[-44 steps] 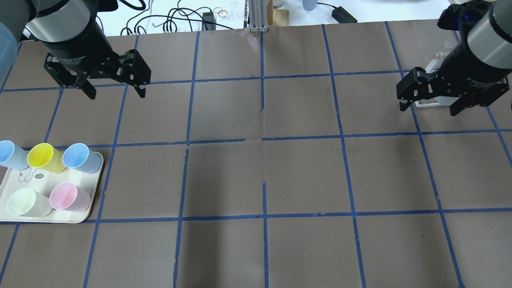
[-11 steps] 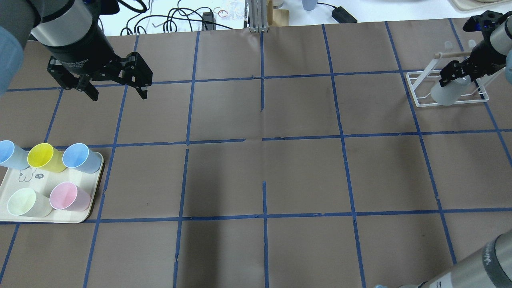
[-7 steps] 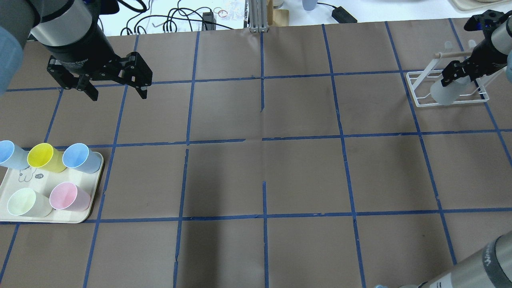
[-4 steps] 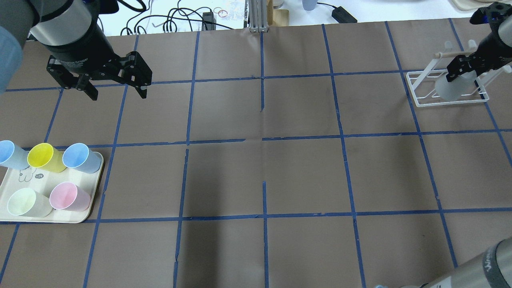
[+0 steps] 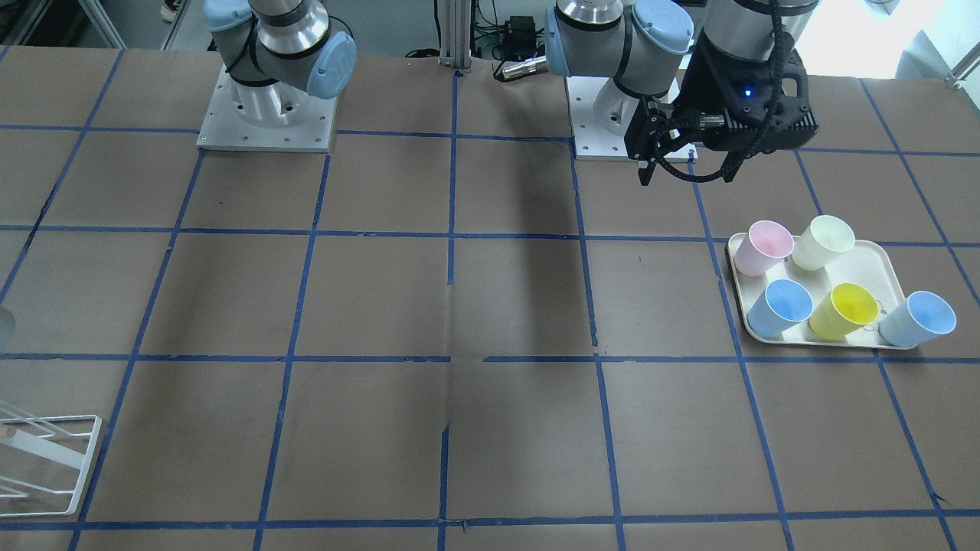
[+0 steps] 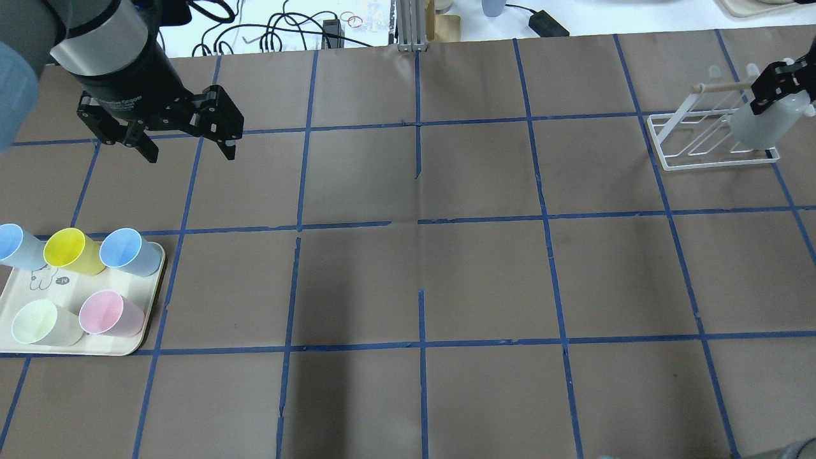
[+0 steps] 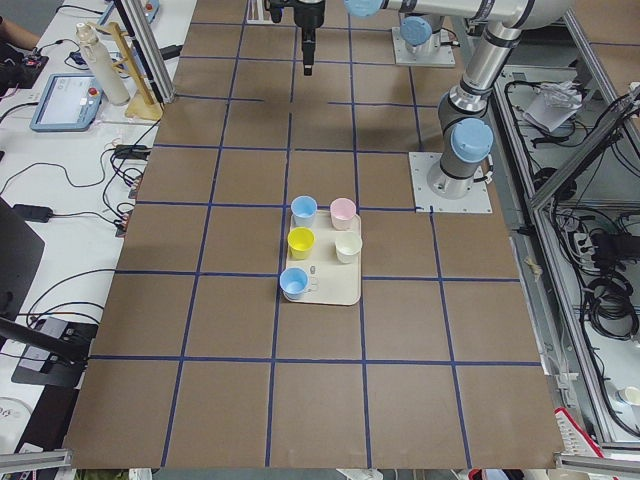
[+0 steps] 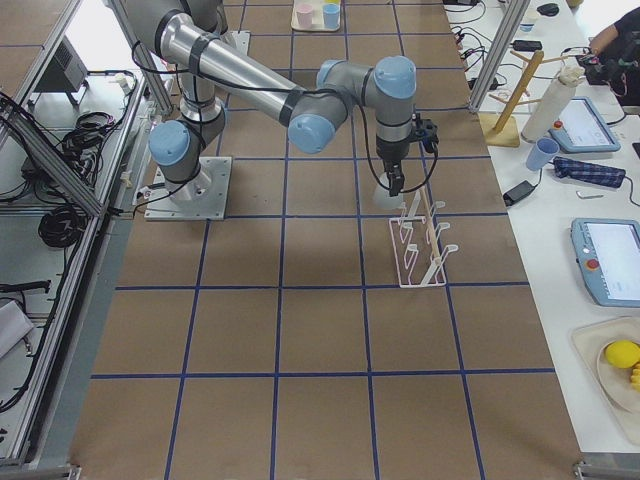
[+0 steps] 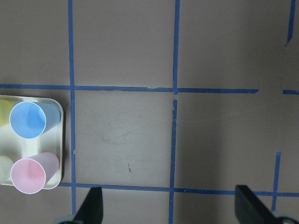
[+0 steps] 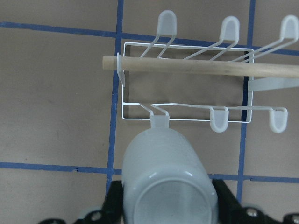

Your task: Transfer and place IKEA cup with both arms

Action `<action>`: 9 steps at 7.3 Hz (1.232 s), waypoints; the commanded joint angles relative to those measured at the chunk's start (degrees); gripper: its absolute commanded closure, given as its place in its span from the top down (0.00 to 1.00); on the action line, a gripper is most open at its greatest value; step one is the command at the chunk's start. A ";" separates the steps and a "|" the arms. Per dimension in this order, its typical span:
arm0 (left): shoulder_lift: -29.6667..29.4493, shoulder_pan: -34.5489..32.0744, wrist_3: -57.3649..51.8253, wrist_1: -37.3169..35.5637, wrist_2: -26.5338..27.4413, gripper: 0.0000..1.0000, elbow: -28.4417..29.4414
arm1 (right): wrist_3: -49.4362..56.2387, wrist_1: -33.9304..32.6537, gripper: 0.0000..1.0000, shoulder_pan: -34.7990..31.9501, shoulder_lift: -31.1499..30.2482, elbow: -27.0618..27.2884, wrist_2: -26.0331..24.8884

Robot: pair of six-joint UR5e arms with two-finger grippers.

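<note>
The IKEA cup (image 6: 762, 127), a pale grey tumbler, is held in my right gripper (image 6: 783, 95), which is shut on it, over the right end of the white wire rack (image 6: 676, 162). In the right wrist view the cup (image 10: 166, 179) hangs mouth away from the camera between the fingers, just clear of the rack's pegs (image 10: 187, 109). The exterior right view shows the cup (image 8: 384, 196) beside the rack (image 8: 420, 250). My left gripper (image 6: 190, 152) is open and empty above the table at the far left; its fingertips (image 9: 91, 207) show over bare table.
A cream tray (image 6: 137, 347) at the near left holds a yellow cup (image 6: 67, 250), a pink cup (image 6: 108, 313), a cream cup (image 6: 38, 322) and a pale blue cup (image 6: 127, 250); another blue cup (image 6: 16, 245) stands at its edge. Cables lie beyond the table's far edge.
My right gripper came down to the rack, shut on the grey cup, and has carried it up and to the right off its peg. The left arm has barely moved.
</note>
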State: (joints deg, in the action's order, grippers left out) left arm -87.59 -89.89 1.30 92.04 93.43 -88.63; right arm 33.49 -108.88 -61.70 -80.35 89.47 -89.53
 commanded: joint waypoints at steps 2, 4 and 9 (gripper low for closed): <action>-0.12 0.15 -0.68 -0.02 -2.09 1.00 -0.05 | -6.10 10.60 0.00 -6.11 -9.29 0.09 1.46; -0.12 0.33 -3.83 0.33 -3.94 1.00 -0.14 | -24.09 13.06 0.00 -17.08 -9.04 0.27 1.38; 2.07 25.31 -33.45 16.72 -20.70 1.00 -0.14 | -47.00 15.72 0.00 -33.30 -8.95 0.53 23.35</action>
State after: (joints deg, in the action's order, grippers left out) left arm -85.69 -72.37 -21.87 103.76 78.09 -88.77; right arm -10.23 -93.27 -93.05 -89.14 90.06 -75.61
